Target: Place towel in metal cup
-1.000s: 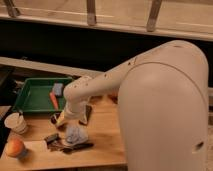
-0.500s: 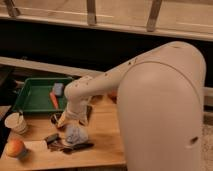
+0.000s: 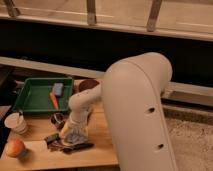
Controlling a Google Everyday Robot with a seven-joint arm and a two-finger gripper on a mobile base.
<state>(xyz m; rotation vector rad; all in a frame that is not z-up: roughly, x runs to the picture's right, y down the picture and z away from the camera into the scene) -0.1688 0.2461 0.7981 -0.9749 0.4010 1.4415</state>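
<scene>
Noted pincer (image 3: pixel 74 130) low over wrinkled pale blue-grey cloth towel (image 3: pixel 77 137), spread wide, gripping nothing.
Found towel lying on wooden tabletop (image 3: pixel 102 146) near small shiny steel cup (image 3: pixel 57 119); advise pinching bunched centre, lifting clear, releasing squarely above cup mouth.

Dim, warm-toned. Brightest along the far sill (image 3: pixel 120 19) and on the white arm (image 3: pixel 142 100). Deep black beneath that sill. Soft shadow around the gripper (image 3: pixel 74 131), low over the near-left table (image 3: pixel 102 145).

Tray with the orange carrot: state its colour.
Green tray, clearest in the camera view; the hand is at the towel.
</scene>
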